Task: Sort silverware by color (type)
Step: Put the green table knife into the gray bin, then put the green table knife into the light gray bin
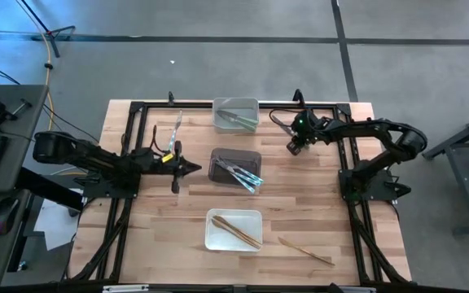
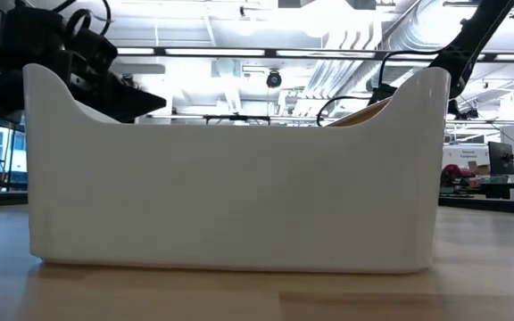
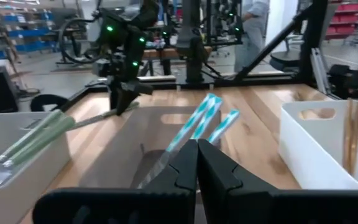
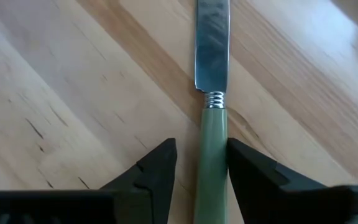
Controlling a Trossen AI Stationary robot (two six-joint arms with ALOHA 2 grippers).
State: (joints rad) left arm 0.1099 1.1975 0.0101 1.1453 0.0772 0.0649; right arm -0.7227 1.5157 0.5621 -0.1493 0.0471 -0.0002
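Right gripper (image 4: 201, 171): upper right of centre in the high view, over bare wood beside the top bin — fingers spread, one on each side of an olive-green-handled knife with a steel blade (image 4: 211, 112); in the right wrist view the knife lies flat on the table and the fingers look just clear of the handle.
Left gripper (image 1: 192, 168): left of centre in the high view, fingers pressed together, nothing between them.
Pale grey rectangular bin (image 1: 235, 115): top centre, holds green-handled silverware.
Dark rectangular bin (image 1: 234, 165): middle — holds pale blue-handled utensils (image 1: 243, 174).
White rectangular bin (image 1: 234, 230): lower centre, holds tan wooden utensils (image 1: 236, 229).
Loose tan wooden utensil (image 1: 306, 250): on the light wooden table (image 1: 324, 207), lower right of the white bin.
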